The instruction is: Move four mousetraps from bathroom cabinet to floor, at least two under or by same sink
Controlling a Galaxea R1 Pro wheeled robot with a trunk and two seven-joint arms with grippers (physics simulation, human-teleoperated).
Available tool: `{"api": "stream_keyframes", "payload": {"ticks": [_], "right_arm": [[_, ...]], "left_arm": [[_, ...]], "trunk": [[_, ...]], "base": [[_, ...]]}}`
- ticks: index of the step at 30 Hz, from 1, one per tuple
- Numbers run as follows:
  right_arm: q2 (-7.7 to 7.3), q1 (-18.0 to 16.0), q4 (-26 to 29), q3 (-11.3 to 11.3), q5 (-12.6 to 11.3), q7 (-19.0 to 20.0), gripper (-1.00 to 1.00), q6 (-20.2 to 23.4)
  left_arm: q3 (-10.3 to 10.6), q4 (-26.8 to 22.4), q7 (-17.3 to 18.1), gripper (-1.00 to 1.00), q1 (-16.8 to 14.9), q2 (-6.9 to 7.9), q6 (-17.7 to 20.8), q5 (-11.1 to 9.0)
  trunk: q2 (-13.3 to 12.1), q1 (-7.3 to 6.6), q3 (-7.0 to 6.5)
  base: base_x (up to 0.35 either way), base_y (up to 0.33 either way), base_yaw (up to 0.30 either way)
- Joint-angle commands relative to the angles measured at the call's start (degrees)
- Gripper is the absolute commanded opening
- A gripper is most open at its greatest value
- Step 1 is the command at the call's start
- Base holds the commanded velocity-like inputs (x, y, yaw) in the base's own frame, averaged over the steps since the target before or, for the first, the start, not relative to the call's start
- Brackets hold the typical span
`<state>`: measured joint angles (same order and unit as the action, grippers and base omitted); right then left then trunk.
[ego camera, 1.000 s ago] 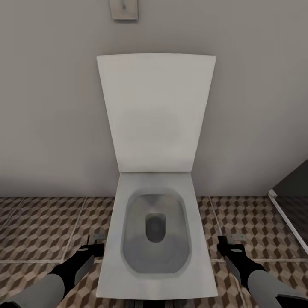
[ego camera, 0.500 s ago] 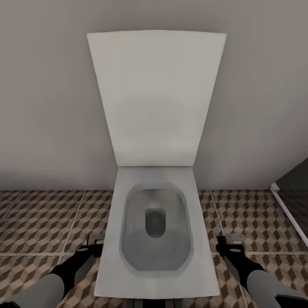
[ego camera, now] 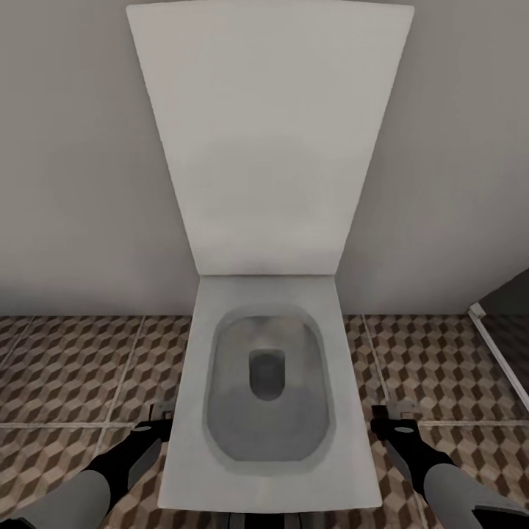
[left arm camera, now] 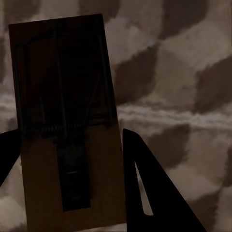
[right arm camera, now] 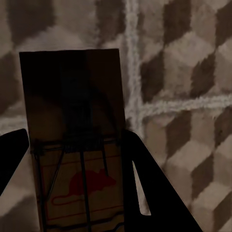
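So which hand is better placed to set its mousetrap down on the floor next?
Neither clearly. The left hand and right hand each grip a mousetrap over the bathroom floor, level on either side of the toilet. With no sink in view, it's a toss-up.
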<state>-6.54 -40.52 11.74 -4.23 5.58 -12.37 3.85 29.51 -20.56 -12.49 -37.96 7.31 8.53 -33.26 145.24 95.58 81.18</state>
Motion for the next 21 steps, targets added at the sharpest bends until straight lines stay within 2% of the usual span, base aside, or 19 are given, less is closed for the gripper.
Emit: {"api": "stream_keyframes", "payload": {"ticks": [1,4,21], "right_arm": [[0.04,0.0,0.12,-0.43,0.59,-0.04,-1.0,0.37],[0.04,0.0,0.12,-0.43,0.55,-0.05,-1.0,0.37],[0.04,0.0,0.11,-0.46,0.38,-0.36,-1.0,0.38]], "left_arm": [[0.47,-0.18,-0.41,-1.0,-0.01,0.07,0.3,-0.23],[0.46,-0.18,-0.38,-1.0,-0.01,0.07,0.22,-0.23],[0.46,-0.18,-0.43,-1.0,-0.01,0.07,0.09,-0.23]], "trunk": [[0.03,0.01,0.26],[0.07,0.09,0.93],[0.07,0.09,0.93]], "base": [[0.0,0.0,0.0],[0.0,0.0,0.0],[0.0,0.0,0.0]]}}
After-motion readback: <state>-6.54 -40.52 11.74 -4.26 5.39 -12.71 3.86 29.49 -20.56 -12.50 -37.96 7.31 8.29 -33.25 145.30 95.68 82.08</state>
